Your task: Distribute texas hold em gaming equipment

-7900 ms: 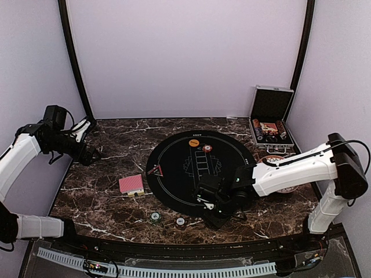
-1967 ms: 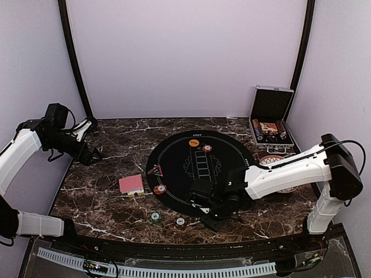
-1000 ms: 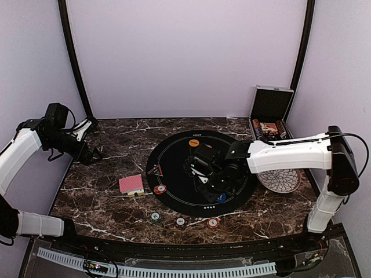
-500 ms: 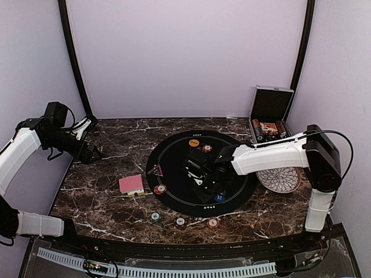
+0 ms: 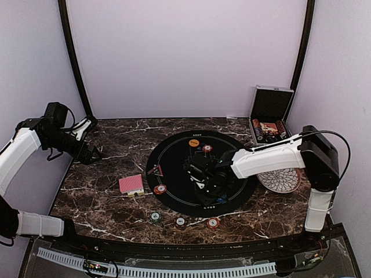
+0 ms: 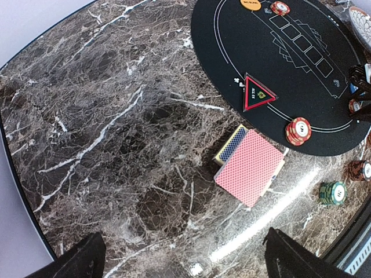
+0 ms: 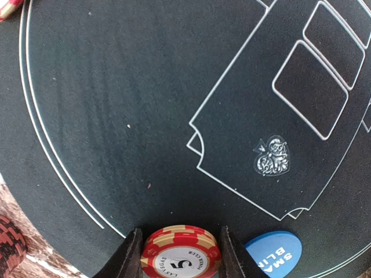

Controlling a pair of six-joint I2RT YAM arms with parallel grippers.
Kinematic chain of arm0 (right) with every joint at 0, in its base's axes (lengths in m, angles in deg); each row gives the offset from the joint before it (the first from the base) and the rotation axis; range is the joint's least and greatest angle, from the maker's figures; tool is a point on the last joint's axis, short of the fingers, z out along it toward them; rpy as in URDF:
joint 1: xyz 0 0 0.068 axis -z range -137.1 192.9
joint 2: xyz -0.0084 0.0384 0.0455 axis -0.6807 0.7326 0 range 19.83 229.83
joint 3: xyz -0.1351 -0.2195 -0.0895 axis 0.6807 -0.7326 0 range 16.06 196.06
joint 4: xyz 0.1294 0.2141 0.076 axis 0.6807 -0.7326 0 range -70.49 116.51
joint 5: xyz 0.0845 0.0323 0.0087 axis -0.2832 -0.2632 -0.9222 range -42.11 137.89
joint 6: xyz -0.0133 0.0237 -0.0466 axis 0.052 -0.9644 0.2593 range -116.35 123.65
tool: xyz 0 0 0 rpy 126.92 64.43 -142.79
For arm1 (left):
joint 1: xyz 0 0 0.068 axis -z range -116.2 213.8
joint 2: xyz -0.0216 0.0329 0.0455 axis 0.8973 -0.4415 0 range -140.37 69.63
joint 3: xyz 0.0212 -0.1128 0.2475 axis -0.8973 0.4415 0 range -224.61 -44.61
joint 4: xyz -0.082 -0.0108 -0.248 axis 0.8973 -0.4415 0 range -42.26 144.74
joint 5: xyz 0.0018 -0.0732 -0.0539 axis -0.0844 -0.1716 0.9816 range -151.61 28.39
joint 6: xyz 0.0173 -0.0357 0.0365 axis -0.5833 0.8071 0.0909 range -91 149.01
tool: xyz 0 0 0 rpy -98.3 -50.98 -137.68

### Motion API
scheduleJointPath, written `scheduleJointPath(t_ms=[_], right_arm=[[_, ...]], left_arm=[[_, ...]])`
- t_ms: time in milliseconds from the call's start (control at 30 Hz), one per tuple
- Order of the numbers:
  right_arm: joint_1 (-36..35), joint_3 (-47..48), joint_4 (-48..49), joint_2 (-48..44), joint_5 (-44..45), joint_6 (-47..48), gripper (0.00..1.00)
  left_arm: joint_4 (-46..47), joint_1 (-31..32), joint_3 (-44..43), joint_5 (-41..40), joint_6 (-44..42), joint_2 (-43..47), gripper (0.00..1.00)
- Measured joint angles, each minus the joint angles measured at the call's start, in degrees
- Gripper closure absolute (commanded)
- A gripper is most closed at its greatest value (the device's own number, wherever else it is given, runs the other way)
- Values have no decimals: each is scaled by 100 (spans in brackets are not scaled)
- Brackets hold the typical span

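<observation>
In the right wrist view my right gripper (image 7: pixel 181 256) is shut on a small stack of red poker chips (image 7: pixel 181 259), low over the black round mat (image 7: pixel 145 104). A blue button disc (image 7: pixel 272 253) lies just right of it. From above, that gripper (image 5: pixel 202 179) sits over the front part of the mat. An orange button (image 5: pixel 194 142) and a red chip (image 5: pixel 207 148) lie at the mat's far side, and a red chip stack (image 5: pixel 160 189) at its left edge. The red-backed card deck (image 5: pixel 131 184) rests left of the mat. My left gripper (image 5: pixel 91 142) hangs open at the far left, holding nothing.
Green (image 5: pixel 155 217), black (image 5: pixel 181 221) and red (image 5: pixel 213 222) chips lie on the marble near the front edge. A red triangle marker (image 5: pixel 154 170) sits on the mat. The white patterned plate (image 5: pixel 279 179) and open silver-edged case (image 5: pixel 269 116) stand at the right.
My right gripper has drifted toward the far side of the mat with the red chips still in it, and its forearm has swung round. The left arm has not moved.
</observation>
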Motion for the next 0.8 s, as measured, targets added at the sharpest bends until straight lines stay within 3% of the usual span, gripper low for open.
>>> scheduleJointPath(t_ms=[133,300,633,800], right_arm=[[0,-52,72,-13,0,-7,67],[0,-63,90,-20,0,-2,50],[0,46,-20,-66,44,-4,44],[-83,278,-175,-444,52,-9,34]], left_arm=[[-11,0,0,0,2,0,1],[-13,0,0,0,2,0,1],[-13,0,0,-4,2,0,1],[-13,0,0,-28,2,0,1]])
